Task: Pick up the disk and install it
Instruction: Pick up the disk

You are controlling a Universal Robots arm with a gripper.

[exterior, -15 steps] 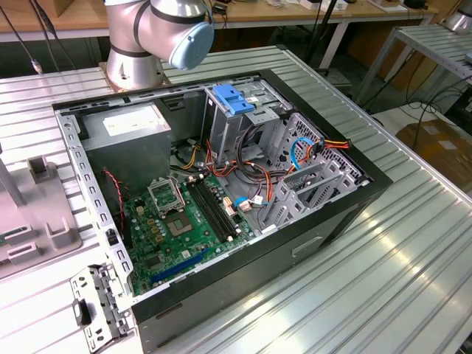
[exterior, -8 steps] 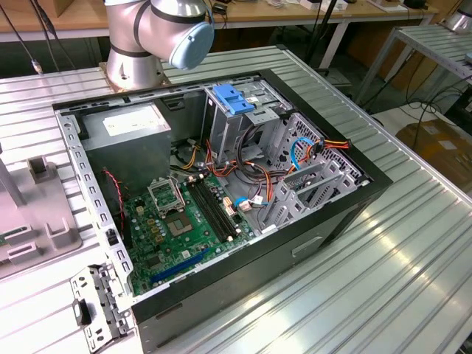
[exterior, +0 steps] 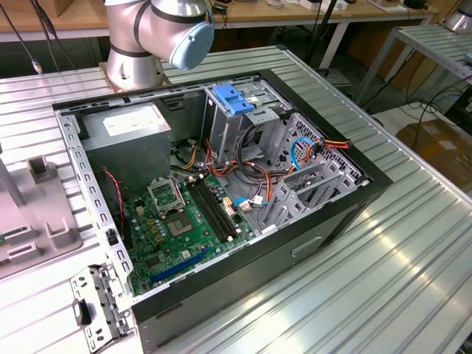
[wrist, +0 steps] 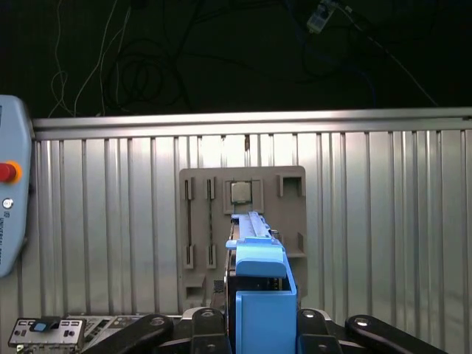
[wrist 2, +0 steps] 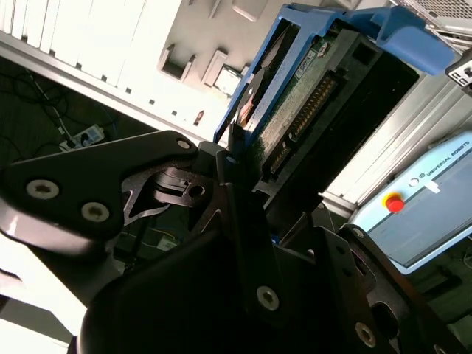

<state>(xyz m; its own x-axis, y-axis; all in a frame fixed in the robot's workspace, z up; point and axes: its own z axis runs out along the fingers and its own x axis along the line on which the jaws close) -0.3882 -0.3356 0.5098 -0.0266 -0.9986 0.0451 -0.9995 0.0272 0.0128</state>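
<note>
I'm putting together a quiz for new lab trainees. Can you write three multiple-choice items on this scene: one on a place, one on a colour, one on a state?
1. Where is the disk?
A) in the gripper
B) inside the computer case
C) on the motherboard

2. What colour are the disk's side rails?
A) red
B) blue
C) yellow

3. How is the computer case?
A) side panel on
B) open on top
C) upside down

Answers:
1 A: both wrist views show the disk clamped in the gripper.
2 B: the side rails are bright blue.
3 B: the exterior view shows the motherboard bare inside the computer case.
</note>
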